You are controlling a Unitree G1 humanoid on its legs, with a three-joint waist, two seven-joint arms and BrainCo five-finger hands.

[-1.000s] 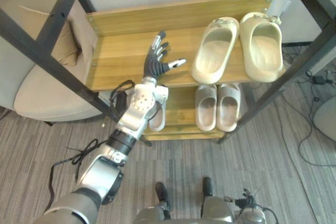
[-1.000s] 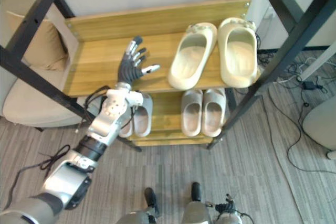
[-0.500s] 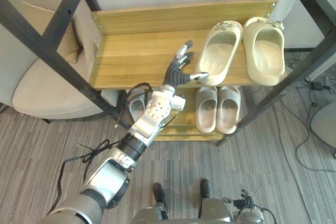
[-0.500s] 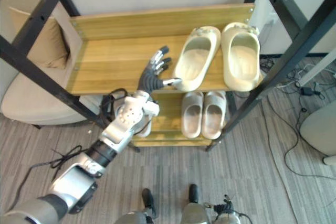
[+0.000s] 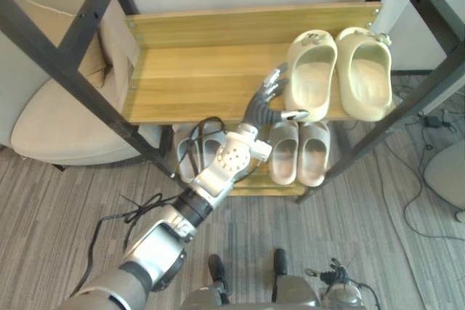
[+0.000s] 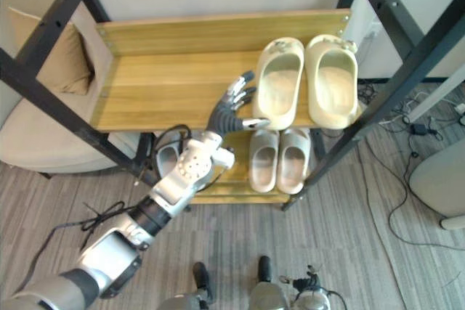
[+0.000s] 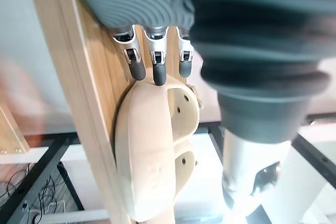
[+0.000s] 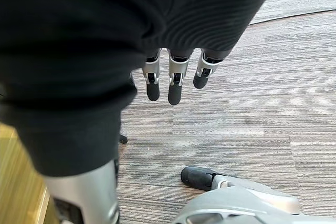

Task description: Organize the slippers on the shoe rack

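Logged near cream slipper (image 5: 311, 70) against the fingertips (image 7: 159, 75) of left hand (image 5: 270, 103), far cream slipper (image 5: 365, 70) just beyond it. Both on top shelf (image 5: 196, 78), side by side, toes to the back. Judged as a sideways nudge to square the pair, not a lift, hence no grasp. Read left hand as released: fingers straight and fanned, tips on the near slipper's side wall, thumb by its heel edge, nothing held. Noted grey slippers (image 5: 298, 152) on lower shelf (image 5: 280, 188), beneath the hand. Saw right hand (image 8: 173, 77) hanging over floor (image 8: 252, 108), fingers relaxed, empty.
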